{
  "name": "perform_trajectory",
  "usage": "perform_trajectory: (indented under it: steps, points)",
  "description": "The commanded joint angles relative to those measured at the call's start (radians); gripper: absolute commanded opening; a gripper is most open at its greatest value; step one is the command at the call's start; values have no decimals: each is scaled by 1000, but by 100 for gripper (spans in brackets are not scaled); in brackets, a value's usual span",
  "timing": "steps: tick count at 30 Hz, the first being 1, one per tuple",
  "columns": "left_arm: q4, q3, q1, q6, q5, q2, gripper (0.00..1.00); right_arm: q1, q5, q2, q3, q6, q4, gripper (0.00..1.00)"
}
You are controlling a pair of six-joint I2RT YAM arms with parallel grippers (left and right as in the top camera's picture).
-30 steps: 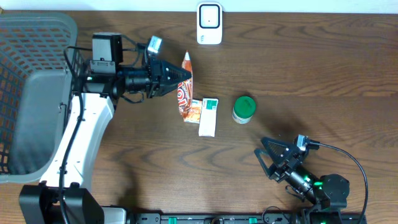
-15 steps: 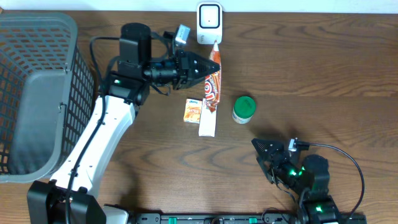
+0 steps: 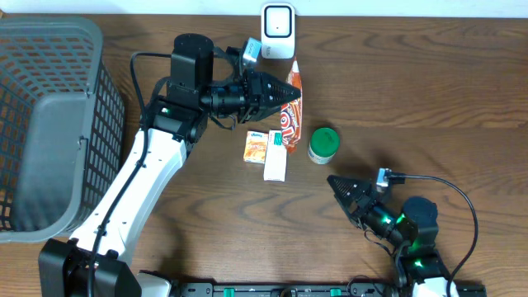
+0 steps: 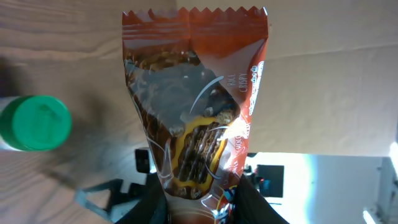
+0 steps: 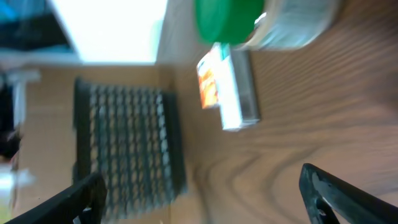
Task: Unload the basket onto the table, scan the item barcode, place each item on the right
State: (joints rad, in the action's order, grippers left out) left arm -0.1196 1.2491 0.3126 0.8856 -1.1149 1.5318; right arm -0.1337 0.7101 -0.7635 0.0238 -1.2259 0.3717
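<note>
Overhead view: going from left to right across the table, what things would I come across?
Basket → small orange box → snack packet held up by the left gripper → green-capped jar.

Basket [image 3: 25,82] left, scanner [image 3: 278,20] behind boxes [image 3: 275,161], jar [image 3: 323,144] right

Snack packet [image 3: 289,124] [image 4: 196,106] – glossy red-brown foil with a zigzag crimped end, a chocolate-snack picture and small lettering along one edge. It is clamped near one end by the left gripper [image 3: 285,93] and held lengthwise just in front of the scanner.

Scanner [image 3: 278,20] – white, rounded-rectangular unit with a window outlined on its face, at the counter's [image 3: 429,82] far edge.
</note>
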Motion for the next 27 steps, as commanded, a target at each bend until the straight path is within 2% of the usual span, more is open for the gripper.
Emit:
perform_trajectory:
  steps: [1,4,6,9,13,18,20,23,27]
  points:
    - [-33,-3,1,-151,0,-4,25,-11,172,-2,58,109,-3,90]
    - [-68,-3,5,-210,-3,-4,25,-11,209,-2,106,227,-82,91]
    - [-84,-3,11,-239,-3,-4,25,-10,223,-2,138,290,-133,99]
    - [-113,-3,19,-264,-3,-4,25,-2,324,-2,180,323,-91,99]
    - [-135,-3,31,-264,-7,-4,25,2,424,-3,227,261,50,99]
    - [-134,-3,59,-233,-48,-4,25,2,406,-38,274,176,81,99]
    - [-134,-3,67,-202,-57,-4,25,2,384,-90,275,128,80,99]
    - [-134,-3,66,-193,-72,-4,25,4,360,-195,275,140,85,99]
    - [-134,-3,66,-202,-75,-4,25,36,415,-311,275,138,220,99]
